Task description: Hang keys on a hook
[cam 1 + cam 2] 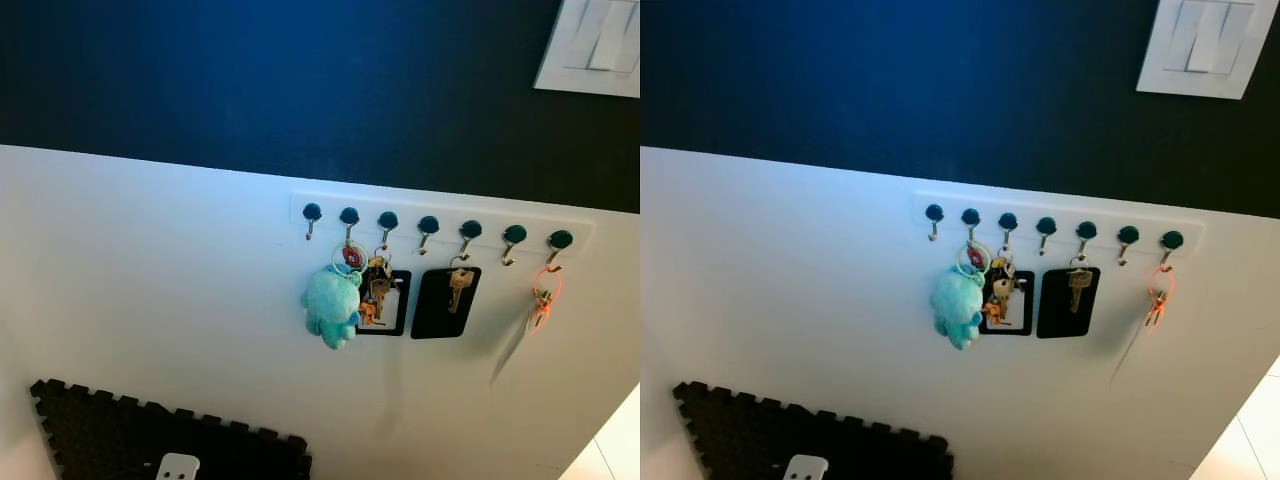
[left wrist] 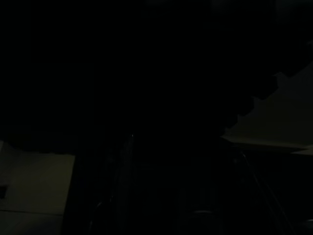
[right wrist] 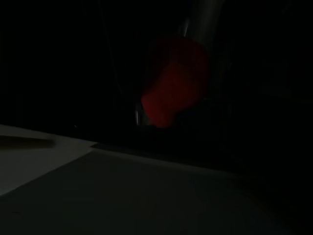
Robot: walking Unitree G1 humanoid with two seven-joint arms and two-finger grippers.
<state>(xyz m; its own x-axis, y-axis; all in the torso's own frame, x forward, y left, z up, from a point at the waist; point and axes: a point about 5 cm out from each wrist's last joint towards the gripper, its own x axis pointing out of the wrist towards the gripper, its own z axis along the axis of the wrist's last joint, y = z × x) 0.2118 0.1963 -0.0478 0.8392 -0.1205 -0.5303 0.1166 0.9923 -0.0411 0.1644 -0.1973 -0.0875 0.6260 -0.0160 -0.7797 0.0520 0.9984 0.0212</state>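
Dim red shape (image 3: 173,81) near right wrist, hold on either arm too dark to tell; risks snagging teal plush keyring (image 1: 333,305) at five o'clock of bare leftmost green-knobbed metal hook (image 1: 311,215).

A: Left wrist camera. What can you make out of the body?
B: It's near black. A dark mass (image 2: 161,186) sits mid-frame, its outline lost in shade. A thin pale streak (image 2: 129,147) runs along one edge, like a glint on smooth casing. A fainter line (image 2: 252,171) slants on the other side. Colour: cannot tell.
A: Right wrist camera?
B: Dim too. A silvery-grey tube (image 3: 203,14), rounded, catches a little light. Just beside it is a red patch (image 3: 173,83), rounded, matt, soft-edged. Whether the red belongs to the arm: cannot tell.
A: Screws, cables, markings?
B: Too dark to tell.
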